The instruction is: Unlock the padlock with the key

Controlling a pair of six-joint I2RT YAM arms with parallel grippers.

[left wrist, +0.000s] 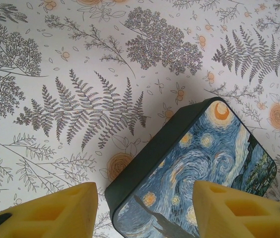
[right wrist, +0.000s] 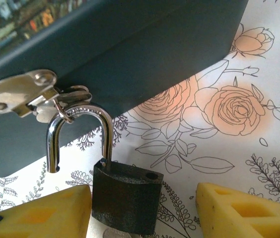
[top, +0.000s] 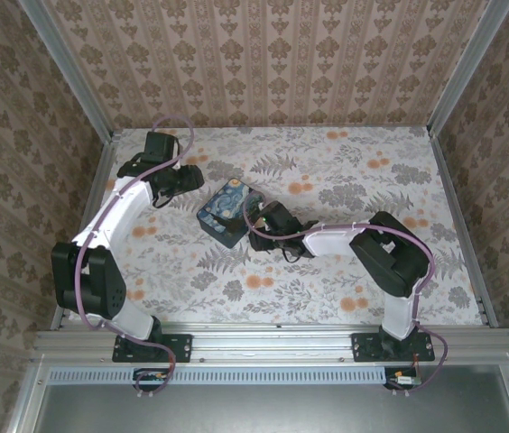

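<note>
The tin [top: 227, 212] lies mid-table. The left gripper [left wrist: 144, 201] gapes over its corner. The right gripper [right wrist: 144, 196] gapes around the padlock [right wrist: 127, 198], which hangs at the hasp's [right wrist: 18, 91] 5 o'clock. Its shackle [right wrist: 83, 111] looks sprung, so unlocking seems done; next, unhook it.

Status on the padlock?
Left gripper open above tin corner. Right gripper open, flanking padlock. Shackle leg out of body, hooked through hasp. Nothing blocking.

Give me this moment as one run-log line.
padlock: shackle open, hooked in hasp of tin | right end effector: open, flanking padlock | left end effector: open, over tin corner
</note>
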